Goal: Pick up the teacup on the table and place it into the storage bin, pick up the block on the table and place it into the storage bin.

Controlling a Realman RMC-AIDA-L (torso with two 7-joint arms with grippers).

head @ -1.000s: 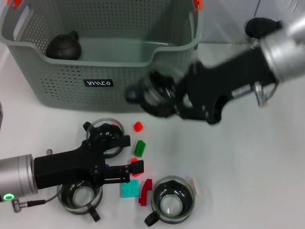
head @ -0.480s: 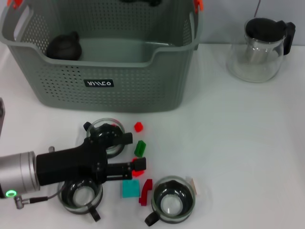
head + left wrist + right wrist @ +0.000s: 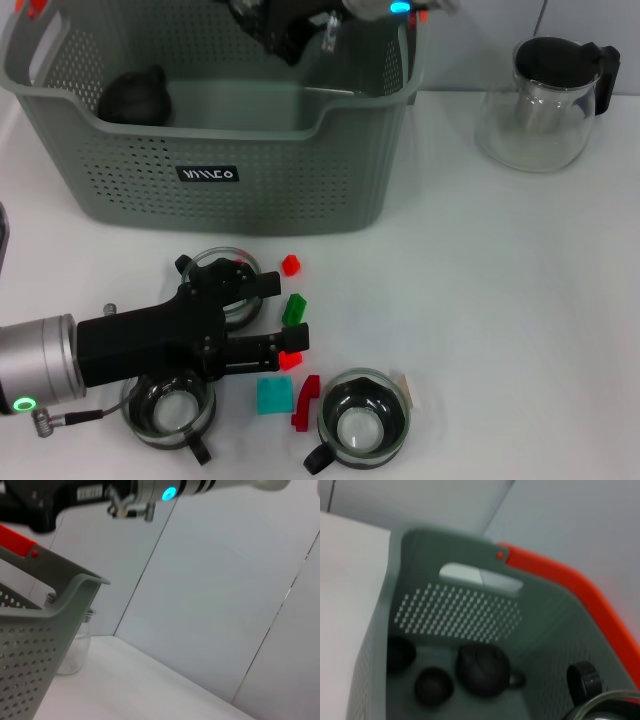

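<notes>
The grey-green storage bin (image 3: 250, 170) stands at the back of the table. My right gripper (image 3: 287, 28) hangs over its rear interior, and the right wrist view shows a glass teacup (image 3: 606, 706) rim close under it, above the bin floor. My left gripper (image 3: 288, 314) is held level above the table at the front left, open, with a green block (image 3: 294, 308) between its fingertips and a red block (image 3: 291, 360) touching the lower finger. Three glass teacups stand on the table: one (image 3: 222, 290) partly under the left gripper, one (image 3: 168, 410) and one (image 3: 362, 430) at the front.
A dark teapot (image 3: 135, 97) sits inside the bin, with small dark cups (image 3: 434, 685) beside it. A clear glass pitcher (image 3: 545, 95) with a black lid stands at the back right. Another red block (image 3: 291, 265), a teal block (image 3: 272, 395) and a dark red block (image 3: 305, 400) lie near the cups.
The right arm carried the glass teacup from in front of the bin across to over its rear. The left gripper edged slightly toward the blocks.
</notes>
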